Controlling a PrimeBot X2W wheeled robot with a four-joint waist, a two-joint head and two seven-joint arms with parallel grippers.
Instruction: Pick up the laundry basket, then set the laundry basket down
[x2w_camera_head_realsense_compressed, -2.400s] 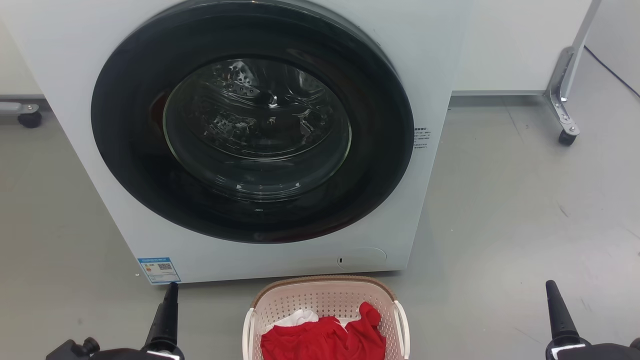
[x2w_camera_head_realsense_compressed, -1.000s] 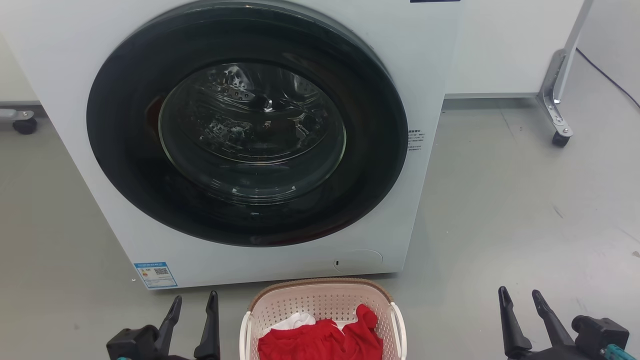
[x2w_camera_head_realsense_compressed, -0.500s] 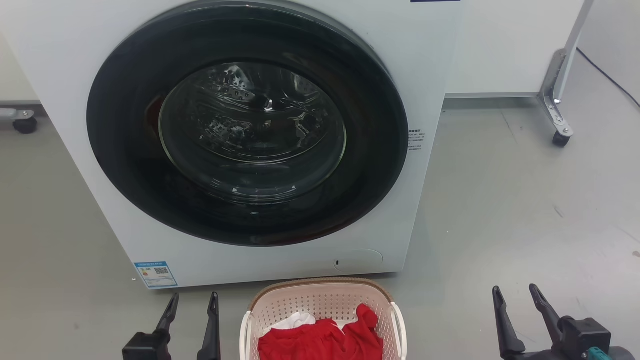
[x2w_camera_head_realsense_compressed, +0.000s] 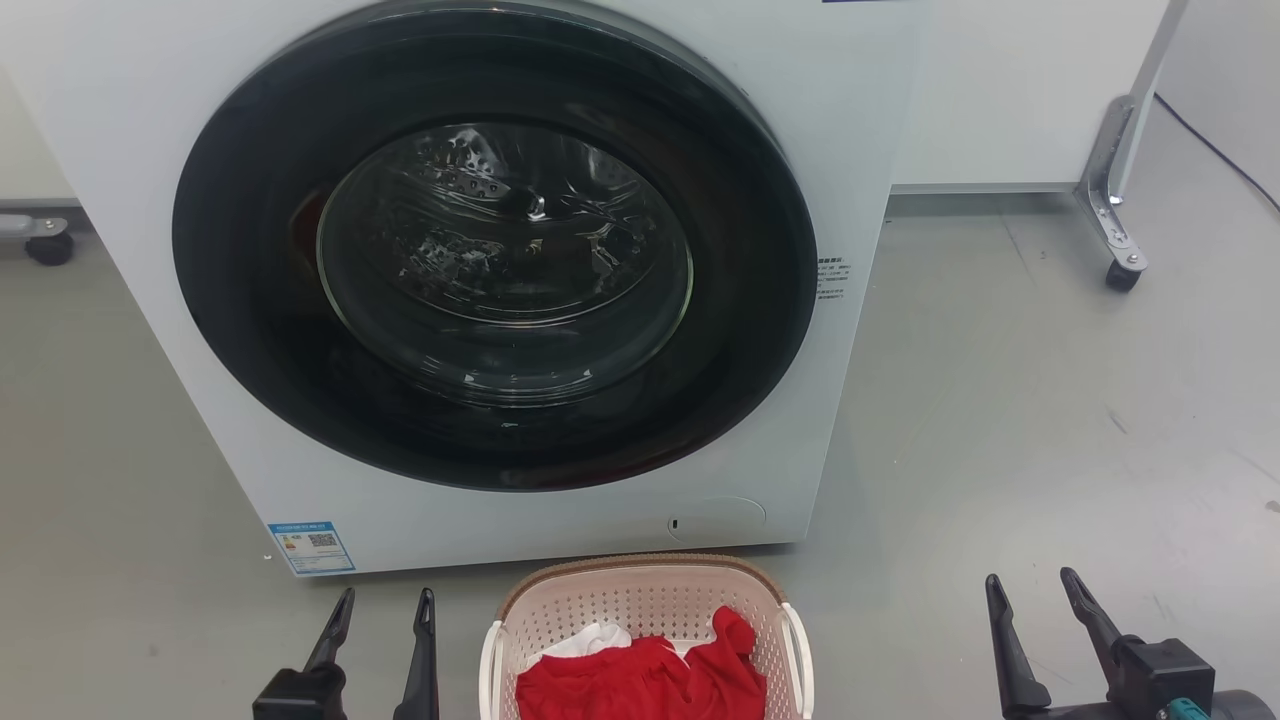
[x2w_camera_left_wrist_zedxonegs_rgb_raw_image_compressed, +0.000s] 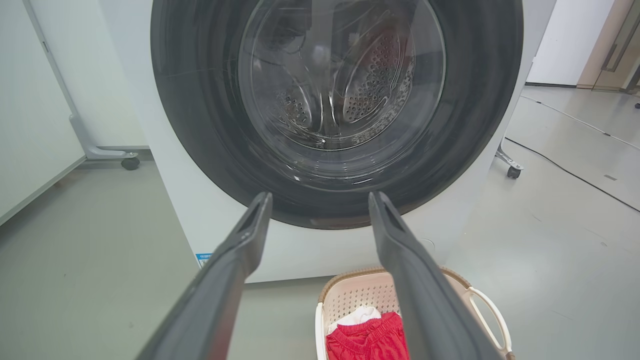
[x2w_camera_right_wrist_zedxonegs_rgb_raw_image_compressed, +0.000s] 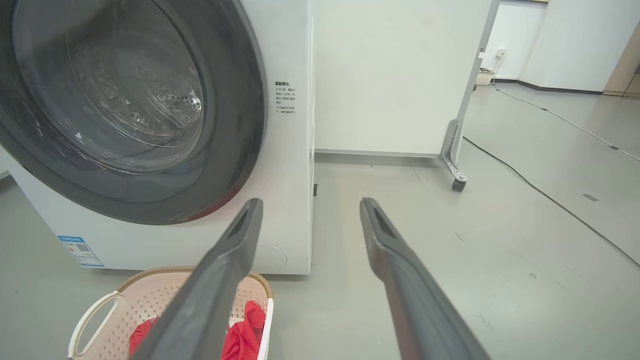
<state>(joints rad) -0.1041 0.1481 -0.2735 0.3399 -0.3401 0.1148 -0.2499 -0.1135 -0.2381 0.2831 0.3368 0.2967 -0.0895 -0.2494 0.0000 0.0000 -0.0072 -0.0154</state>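
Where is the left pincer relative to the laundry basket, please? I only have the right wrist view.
Observer: In the head view the left pincer is open, just left of the laundry basket, not touching it.
Operator: Thank you. Is anything besides red cloth inside?
Observer: Yes, a white cloth lies behind the red cloth, towards the washer.
Operator: And does my pincer sit as near?
Observer: No, the right pincer, also open, stands farther out, with bare floor between.
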